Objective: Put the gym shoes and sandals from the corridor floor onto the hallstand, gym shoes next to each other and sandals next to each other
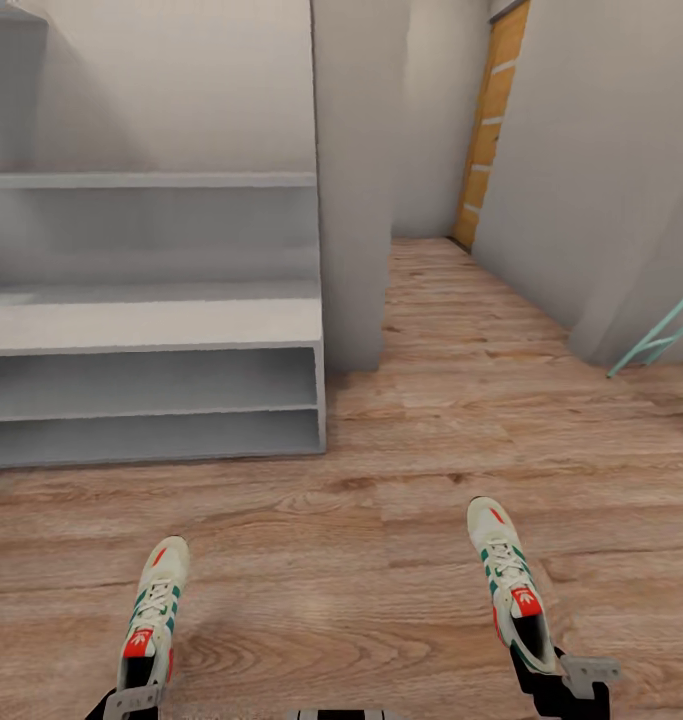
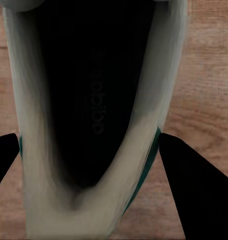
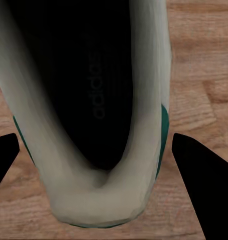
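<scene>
Both grippers had a gym shoe each

Left gripper (image 2: 88, 190) clamped the left gym shoe (image 1: 153, 612) heel between its fingers; right gripper (image 3: 93, 190) likewise clamped the right gym shoe (image 1: 511, 588).

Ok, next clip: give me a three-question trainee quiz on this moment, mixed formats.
1. True or false: both gym shoes already sit on the hallstand.
2. Multiple choice: the left gripper straddles which part of the left gym shoe? A toe, B heel end, C laces.
3. Fill in: the right gym shoe lies between the fingers of the ____ gripper.

Key: 1 false, both are over the corridor floor; 2 B; 3 right.
</scene>
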